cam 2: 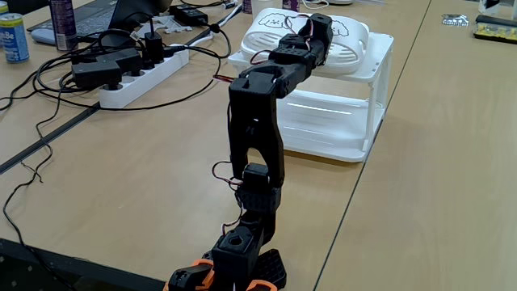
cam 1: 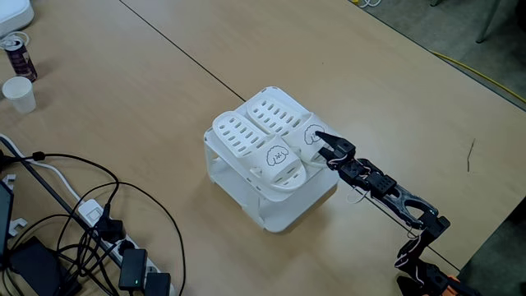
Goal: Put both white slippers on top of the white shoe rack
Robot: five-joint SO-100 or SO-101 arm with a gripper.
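A wooden tabletop (cam 1: 164,90) seen from above; at far left a white paper cup (cam 1: 19,94) beside a dark can (cam 1: 17,54), and lower left a tangle of black cables with a power strip (cam 1: 107,238); in the middle stands the white shoe rack (cam 1: 271,177), and both white slippers (cam 1: 263,144) lie side by side on its flat top, slotted soles away from the arm, puppy-face straps towards it; the shelf underneath looks empty, though only part of it shows; to the right a black robot arm (cam 1: 386,193) reaches in, its tool (cam 1: 322,141) at the strap of the right-hand slipper; whether its fingers are apart or clamped on the strap cannot be told. In the other fixed view the tool (cam 2: 317,23) sits over the slippers (cam 2: 339,40) on the rack (cam 2: 355,105). The placing looks nearly complete; a clean finish would mean letting go fully, then drawing back level so the strap is not snagged and the slipper stays square on the panel.
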